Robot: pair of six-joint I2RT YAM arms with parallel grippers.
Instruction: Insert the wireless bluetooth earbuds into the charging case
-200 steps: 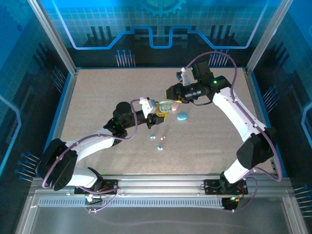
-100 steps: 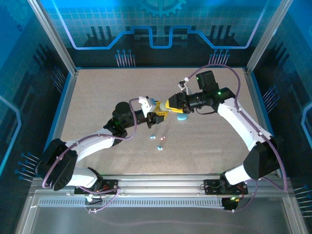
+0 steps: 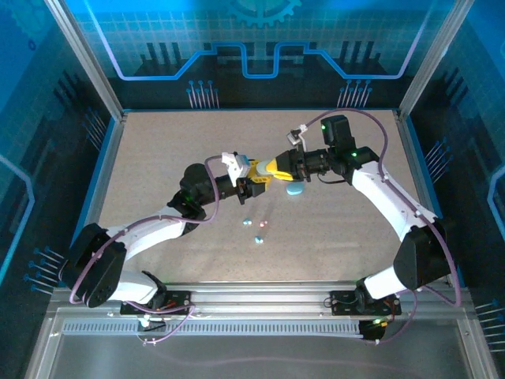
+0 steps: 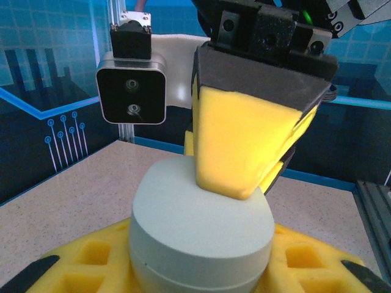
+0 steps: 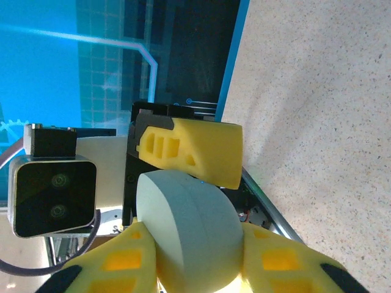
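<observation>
Left gripper & right gripper both clamp charging case, R across broad faces; long axis unclear.

table: you are looking at a speckled beige top with a blue strip along its sides; the right wrist view shows the same speckled grain and the blue edge.
blue case: a rounded, pebble-shaped piece lying flat on the top, a little right of the middle.
teal earbud: a tiny piece on the top, nearer to you than the blue case and to its left.
pink earbud: just beside the teal earbud on its right, apart from it.
second teal earbud: closest to your edge of the three, near the other two but touching neither.
</observation>
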